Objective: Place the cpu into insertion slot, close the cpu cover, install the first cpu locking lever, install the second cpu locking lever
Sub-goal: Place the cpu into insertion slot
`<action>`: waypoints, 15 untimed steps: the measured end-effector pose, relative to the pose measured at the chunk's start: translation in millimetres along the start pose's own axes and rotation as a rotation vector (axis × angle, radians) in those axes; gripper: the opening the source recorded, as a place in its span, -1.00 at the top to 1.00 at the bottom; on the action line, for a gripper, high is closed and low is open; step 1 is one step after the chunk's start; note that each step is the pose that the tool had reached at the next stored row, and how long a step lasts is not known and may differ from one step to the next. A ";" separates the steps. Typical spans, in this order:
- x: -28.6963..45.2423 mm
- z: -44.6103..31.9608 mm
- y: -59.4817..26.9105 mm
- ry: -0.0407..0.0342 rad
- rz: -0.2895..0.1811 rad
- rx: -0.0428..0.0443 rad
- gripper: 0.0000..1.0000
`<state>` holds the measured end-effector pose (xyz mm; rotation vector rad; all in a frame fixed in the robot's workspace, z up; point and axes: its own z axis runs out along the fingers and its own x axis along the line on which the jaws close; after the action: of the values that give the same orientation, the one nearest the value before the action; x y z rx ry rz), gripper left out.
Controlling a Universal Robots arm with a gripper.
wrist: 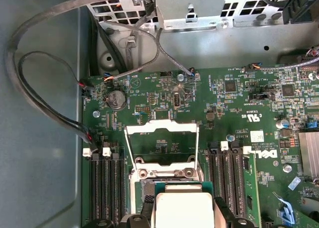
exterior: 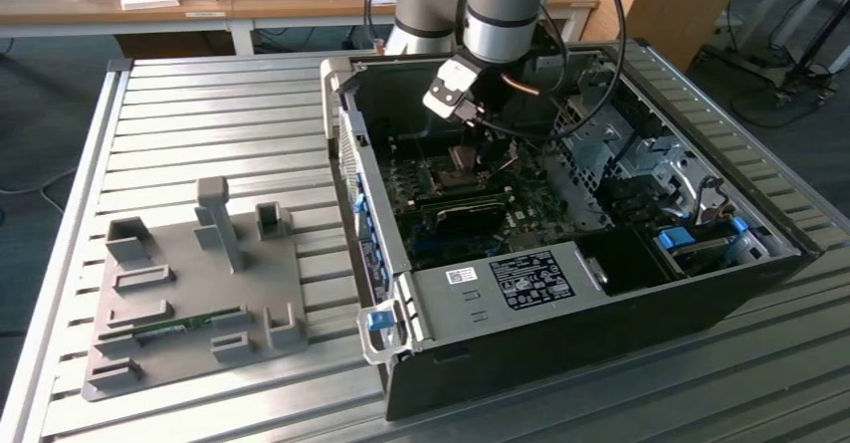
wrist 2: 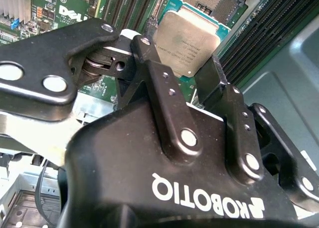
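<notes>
I am looking at a ribbed metal table (exterior: 199,114) with an open black computer case (exterior: 558,333) lying on its side towards the exterior view's right. A grey fixture plate (exterior: 179,249) with upright blocks sits on the same table towards the exterior view's left, well apart from the case. My arm (exterior: 499,5) comes down from the far side of the exterior view and reaches into the case. Inside it lies the green motherboard (wrist: 239,103), with black cables (wrist: 30,88) looping along the case floor beside it and plugging in at its edge. In the first wrist view, banks of dark memory slots (wrist: 107,188) run on both sides of the processor area. Between those banks the cpu cover (wrist: 149,126), a silvery frame with an open centre, is swung up on its hinge and stands open. In the second wrist view the insertion slot (wrist 2: 209,0) shows its bare, grainy contact field, so nothing is seated in it. The gripper (wrist 2: 177,58) hangs over the board just beside that slot. Its black fingers (wrist 2: 169,98) are drawn in part-way, one against each of two opposite edges of the cpu (wrist 2: 187,36). That chip is held flat between them, pale silvery top facing the wrist cameras, its green border showing at the edges. I cannot tell how high it sits above the board.
</notes>
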<state>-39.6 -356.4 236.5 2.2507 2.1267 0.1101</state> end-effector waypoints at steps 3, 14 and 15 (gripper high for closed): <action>-0.1 1.0 -0.1 -0.0003 0.000 0.0001 -0.08; 2.7 1.3 -1.1 -0.0002 -0.001 0.0001 -0.08; 2.8 1.3 -1.2 -0.0001 -0.001 0.0001 -0.08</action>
<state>-40.5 -353.5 235.2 2.2495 2.1279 0.1098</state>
